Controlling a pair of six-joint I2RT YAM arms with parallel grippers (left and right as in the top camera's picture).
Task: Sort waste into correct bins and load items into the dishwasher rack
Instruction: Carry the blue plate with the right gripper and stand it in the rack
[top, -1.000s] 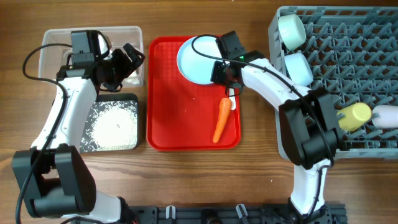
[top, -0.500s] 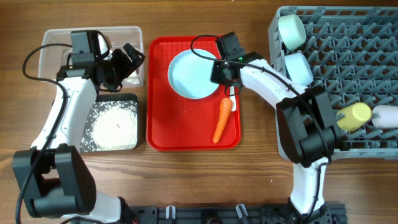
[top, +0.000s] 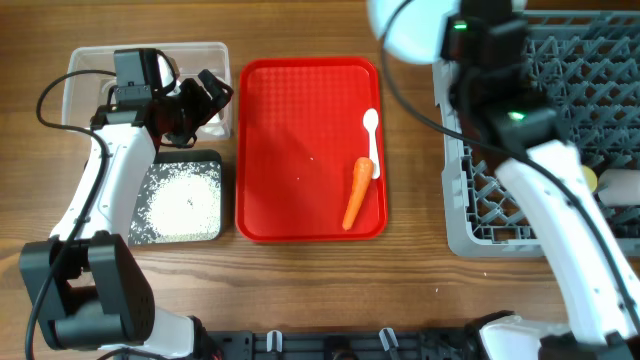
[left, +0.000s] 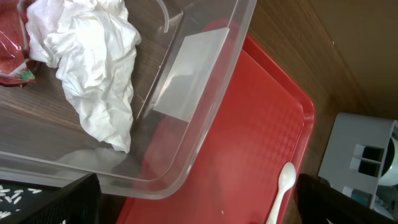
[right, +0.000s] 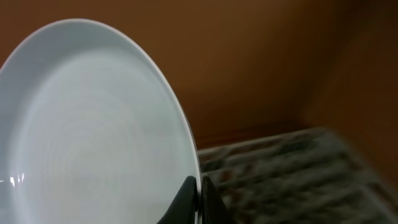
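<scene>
My right gripper (right: 199, 200) is shut on the rim of the light blue plate (right: 93, 124) and holds it high above the far left corner of the grey dishwasher rack (top: 600, 60); the plate shows at the top of the overhead view (top: 410, 25). The orange carrot (top: 354, 193) and white spoon (top: 372, 140) lie on the red serving tray (top: 300, 100). My left gripper (top: 205, 95) is open and empty above the right edge of the clear tub (top: 90, 60). The tub holds crumpled white paper (left: 93, 62) and a red-silver wrapper (left: 9, 56). The bowls are hidden.
The black tray (top: 219, 158) in front of the tub holds white rice grains (top: 185, 200). A pale pink cup (top: 622, 187) and a sliver of the yellow cup (top: 594, 180) show in the rack past my right arm. The spoon also shows in the left wrist view (left: 281, 190).
My right gripper has lifted the plate off the red tray and carried it up and right, over the rack's far left corner. The left arm has not moved.
</scene>
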